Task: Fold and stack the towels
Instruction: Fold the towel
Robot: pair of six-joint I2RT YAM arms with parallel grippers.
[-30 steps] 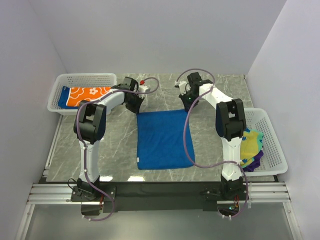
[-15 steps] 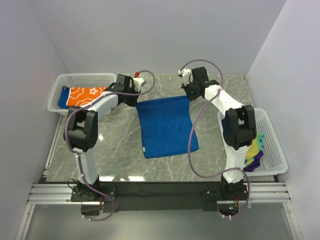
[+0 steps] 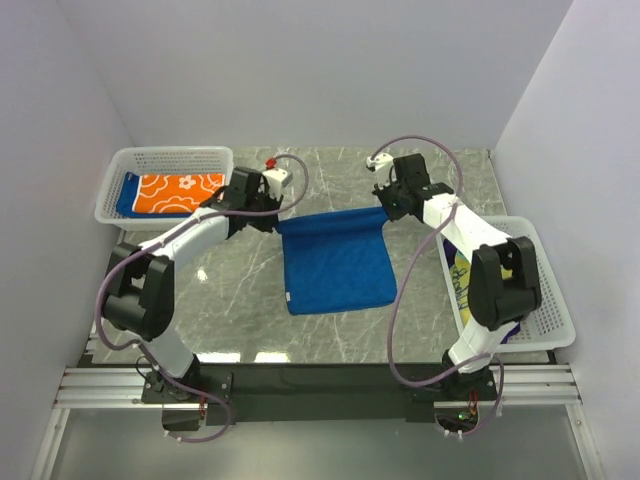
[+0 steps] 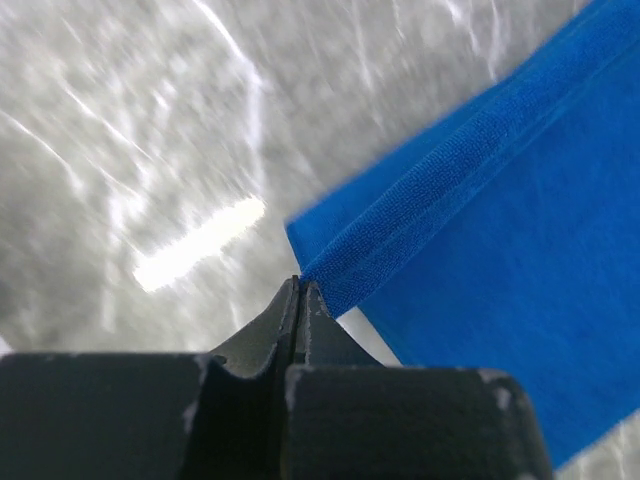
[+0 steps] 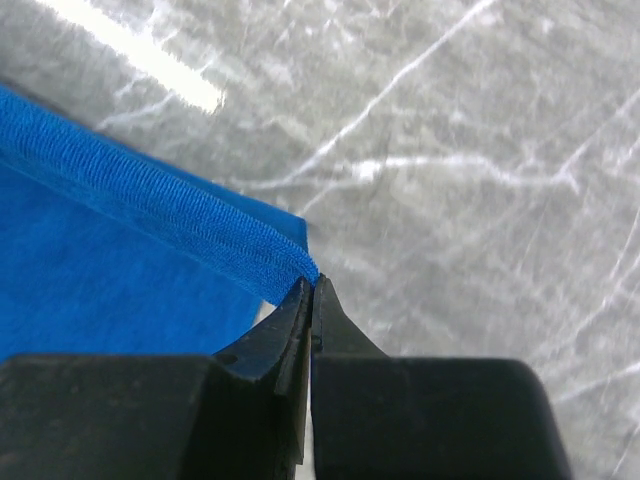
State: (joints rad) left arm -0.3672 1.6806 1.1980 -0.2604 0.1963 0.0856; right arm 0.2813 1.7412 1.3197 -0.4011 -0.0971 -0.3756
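Left gripper (image 3: 272, 218): jaws pressed shut on the far left corner of the royal blue towel (image 3: 335, 262); in the left wrist view the tips (image 4: 300, 286) pinch its rolled hem
Right gripper (image 3: 386, 208): jaws shut tight on the far right corner of the same towel; in the right wrist view the hem ends right at the tips (image 5: 311, 283)
Royal blue towel: middle of the marble table (image 3: 230, 290), its far edge strung between the two grippers and sagging a little, its near part spread flat
Towel edges: near edge roughly straight and well back from the table's front edge; left and right edges run down from the held corners
Room: bare marble shows on both sides of the towel, out to each basket, and in a strip behind the grippers up to the back wall
Left basket (image 3: 170, 152): far left corner of the table, holds the orange flowered towel (image 3: 180, 190) lying flat over a blue cloth (image 3: 124, 197)
Right basket (image 3: 553, 300): at the right edge, with a yellow towel (image 3: 460, 276) showing; the right arm hides the rest
Count: two grippers, two baskets, one towel held, at least two cloths in the left basket
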